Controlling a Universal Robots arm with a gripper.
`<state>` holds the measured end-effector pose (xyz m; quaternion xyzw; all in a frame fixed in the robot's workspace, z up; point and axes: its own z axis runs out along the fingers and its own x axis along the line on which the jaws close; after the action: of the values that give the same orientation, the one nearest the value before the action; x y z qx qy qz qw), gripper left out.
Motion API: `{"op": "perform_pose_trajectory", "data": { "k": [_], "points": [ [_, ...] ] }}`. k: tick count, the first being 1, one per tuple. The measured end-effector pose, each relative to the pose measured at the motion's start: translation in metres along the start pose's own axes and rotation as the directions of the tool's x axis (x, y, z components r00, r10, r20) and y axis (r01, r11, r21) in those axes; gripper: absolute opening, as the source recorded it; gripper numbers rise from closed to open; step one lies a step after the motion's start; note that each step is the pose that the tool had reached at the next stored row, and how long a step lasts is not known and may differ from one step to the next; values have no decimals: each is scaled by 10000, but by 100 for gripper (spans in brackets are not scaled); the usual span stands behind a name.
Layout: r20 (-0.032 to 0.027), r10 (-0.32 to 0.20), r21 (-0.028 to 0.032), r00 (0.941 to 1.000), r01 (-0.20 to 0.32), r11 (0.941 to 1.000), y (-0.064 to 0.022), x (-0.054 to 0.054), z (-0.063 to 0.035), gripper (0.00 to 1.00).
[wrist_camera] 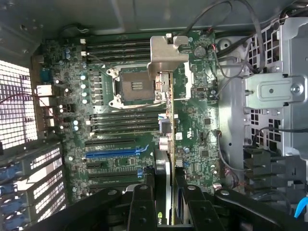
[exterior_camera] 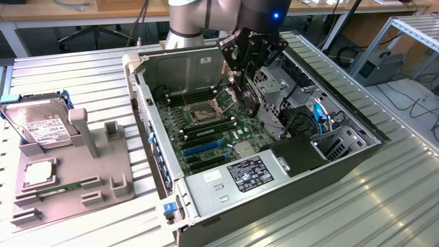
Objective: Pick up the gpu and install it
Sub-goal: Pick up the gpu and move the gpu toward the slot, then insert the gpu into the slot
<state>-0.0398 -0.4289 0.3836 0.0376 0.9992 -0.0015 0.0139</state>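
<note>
In the exterior view, we see the pincer [exterior_camera: 248, 77] reaching into the open computer case [exterior_camera: 357, 149]. Its two black fingers are drawn in narrow on the gpu [exterior_camera: 251, 103], which hangs edge-down right under them as a dark slab. Below the card lies the motherboard [exterior_camera: 205, 128]; we cannot tell whether the card's lower edge touches it. The CPU socket [exterior_camera: 203, 110] sits just to the exterior view's left of the pincer. The blue expansion slot [exterior_camera: 202, 147] lies further that way and nearer the camera. Well apart from the pincer, outside the case at the exterior view's left, a hard drive [exterior_camera: 41, 128] stands in a grey fixture [exterior_camera: 69, 190].

In the wrist view, we look along the card from above. The pincer [wrist_camera: 167, 195] clamps the gpu [wrist_camera: 169, 139] between its fingers [wrist_camera: 142, 202], with the board seen edge-on. The card's silvery bracket [wrist_camera: 168, 55] is at the end far from the fingers and overlaps one side of the CPU socket [wrist_camera: 132, 89]. The blue expansion slot [wrist_camera: 115, 154] runs across the motherboard [wrist_camera: 202, 125] to one side of the card, not beneath it.
</note>
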Motion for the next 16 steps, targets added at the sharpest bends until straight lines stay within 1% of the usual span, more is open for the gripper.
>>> {"op": "perform_pose_trajectory", "data": {
  "k": [3, 6, 16],
  "points": [
    [0, -1, 1, 10000, 1, 10000, 3, -45, 7, 27],
    [0, -1, 1, 10000, 1, 10000, 5, -68, 9, 27],
    [0, -1, 1, 10000, 1, 10000, 5, -71, 9, 27]
  ]
}}
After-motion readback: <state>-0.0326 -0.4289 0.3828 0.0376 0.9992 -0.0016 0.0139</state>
